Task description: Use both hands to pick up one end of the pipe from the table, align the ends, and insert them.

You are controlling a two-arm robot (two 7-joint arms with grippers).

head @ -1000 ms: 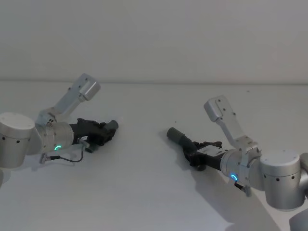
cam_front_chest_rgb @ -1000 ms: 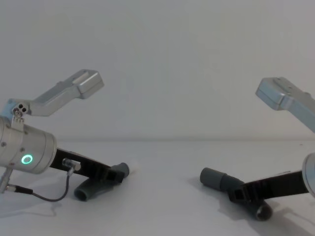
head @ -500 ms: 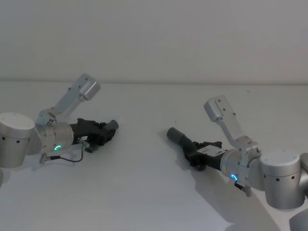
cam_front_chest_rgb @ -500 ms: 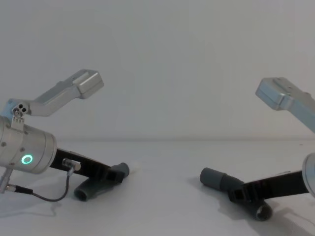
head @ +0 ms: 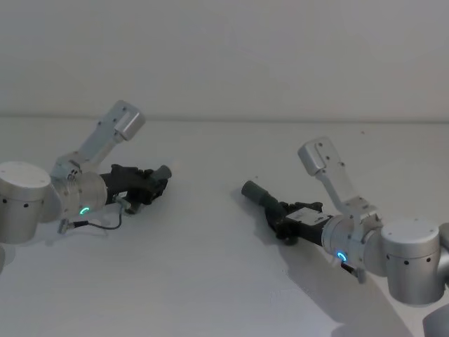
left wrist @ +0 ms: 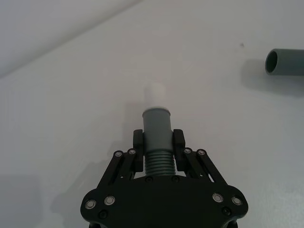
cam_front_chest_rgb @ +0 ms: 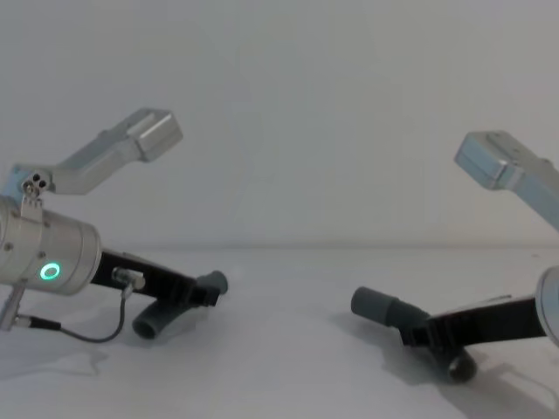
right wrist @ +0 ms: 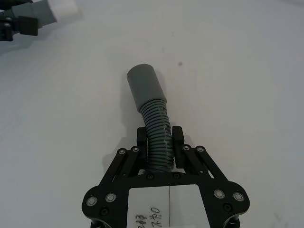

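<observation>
My left gripper [head: 145,184] is shut on one pipe piece [left wrist: 157,159], at the rear of its grey cuff [left wrist: 156,124] with a white tip [left wrist: 154,91]. That piece hangs slightly above the table [head: 203,274], cuff [cam_front_chest_rgb: 214,283] pointing toward the middle and open ribbed end [cam_front_chest_rgb: 148,326] drooping. My right gripper [head: 278,215] is shut on the second pipe piece [right wrist: 157,130], whose plain grey cuff [right wrist: 145,88] points toward the left gripper. The two cuffs [head: 163,173] [head: 252,190] face each other across a gap. In the chest view the right gripper [cam_front_chest_rgb: 421,333] holds its piece [cam_front_chest_rgb: 374,305] low over the table.
The white table runs back to a pale grey wall [head: 224,56]. A thin black cable [cam_front_chest_rgb: 83,336] loops under the left wrist. Both silver arms [head: 105,137] [head: 330,172] angle up behind the grippers.
Both grippers have risen a little with their pipe pieces. The left piece has come off the table.
</observation>
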